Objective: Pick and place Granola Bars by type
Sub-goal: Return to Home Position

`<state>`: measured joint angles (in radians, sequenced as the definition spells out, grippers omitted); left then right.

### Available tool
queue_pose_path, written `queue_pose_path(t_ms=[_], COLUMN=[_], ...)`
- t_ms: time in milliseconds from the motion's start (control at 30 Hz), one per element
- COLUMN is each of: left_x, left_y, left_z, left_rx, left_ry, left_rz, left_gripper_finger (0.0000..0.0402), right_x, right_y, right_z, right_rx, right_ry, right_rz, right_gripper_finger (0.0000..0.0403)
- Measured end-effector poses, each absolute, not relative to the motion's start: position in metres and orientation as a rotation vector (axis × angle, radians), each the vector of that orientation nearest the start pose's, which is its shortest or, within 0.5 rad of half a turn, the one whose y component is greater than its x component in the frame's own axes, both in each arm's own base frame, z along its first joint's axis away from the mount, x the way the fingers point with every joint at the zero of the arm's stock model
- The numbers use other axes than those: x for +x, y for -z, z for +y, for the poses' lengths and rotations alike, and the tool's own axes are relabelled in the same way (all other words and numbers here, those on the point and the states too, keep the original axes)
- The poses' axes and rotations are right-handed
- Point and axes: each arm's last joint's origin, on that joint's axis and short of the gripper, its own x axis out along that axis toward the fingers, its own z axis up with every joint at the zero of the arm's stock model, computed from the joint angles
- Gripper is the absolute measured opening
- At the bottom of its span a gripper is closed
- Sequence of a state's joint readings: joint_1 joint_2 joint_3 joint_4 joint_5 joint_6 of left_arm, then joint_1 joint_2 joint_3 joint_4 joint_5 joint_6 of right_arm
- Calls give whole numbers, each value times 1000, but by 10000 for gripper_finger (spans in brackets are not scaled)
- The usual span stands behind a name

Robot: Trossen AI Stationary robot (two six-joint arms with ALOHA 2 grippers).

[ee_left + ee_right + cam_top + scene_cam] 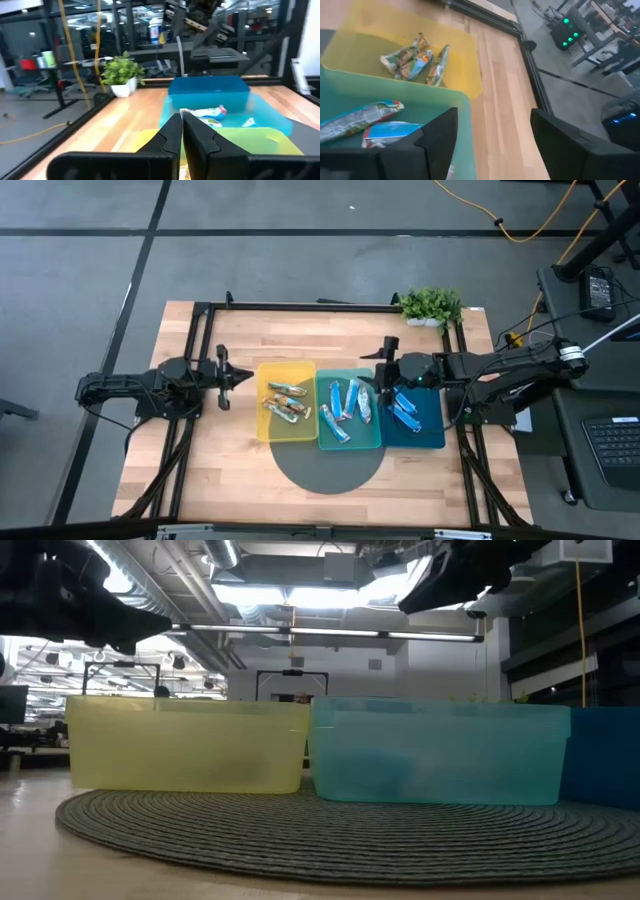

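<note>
Three trays stand side by side on the table: yellow (268, 372), teal (334, 442) and dark blue (432, 435). Tan-brown Granola Bars (285, 402) lie in the yellow tray, blue-and-white ones (350, 405) in the teal tray, and bright blue ones (405, 410) in the dark blue tray. My left gripper (226, 375) is shut and empty, held level just left of the yellow tray. My right gripper (388, 362) hovers open above the far edge of the teal and dark blue trays. Nothing is between its fingers (440, 137).
The trays rest partly on a round grey woven mat (330, 468). A potted plant (432, 305) stands at the far right corner. A black frame (300, 307) runs round the table. Bare wood lies at the near left (215, 470).
</note>
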<state>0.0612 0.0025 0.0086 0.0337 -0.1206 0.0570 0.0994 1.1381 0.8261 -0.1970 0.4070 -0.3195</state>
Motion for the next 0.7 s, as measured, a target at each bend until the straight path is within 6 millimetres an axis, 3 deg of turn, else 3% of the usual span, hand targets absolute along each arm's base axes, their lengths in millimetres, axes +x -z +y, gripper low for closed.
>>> queue_pose_path(t_ms=[167, 467, 567, 700], left_x=[97, 97, 97, 97], left_y=[-168, -168, -168, -168], left_z=[7, 7, 7, 7], left_rx=[66, 67, 66, 66], left_ry=[-91, -89, -93, -93], left_rz=[-23, -20, -22, -22], left_gripper_finger=[8, 8, 8, 8], right_x=[245, 247, 240, 215], right_y=[-283, -294, -301, -294], right_z=[13, 8, -1, -11], right_rx=[-426, -419, -411, -381], right_ry=[210, 145, 170, 230], right_rz=[496, 386, 362, 278], right_gripper_finger=[251, 251, 251, 251])
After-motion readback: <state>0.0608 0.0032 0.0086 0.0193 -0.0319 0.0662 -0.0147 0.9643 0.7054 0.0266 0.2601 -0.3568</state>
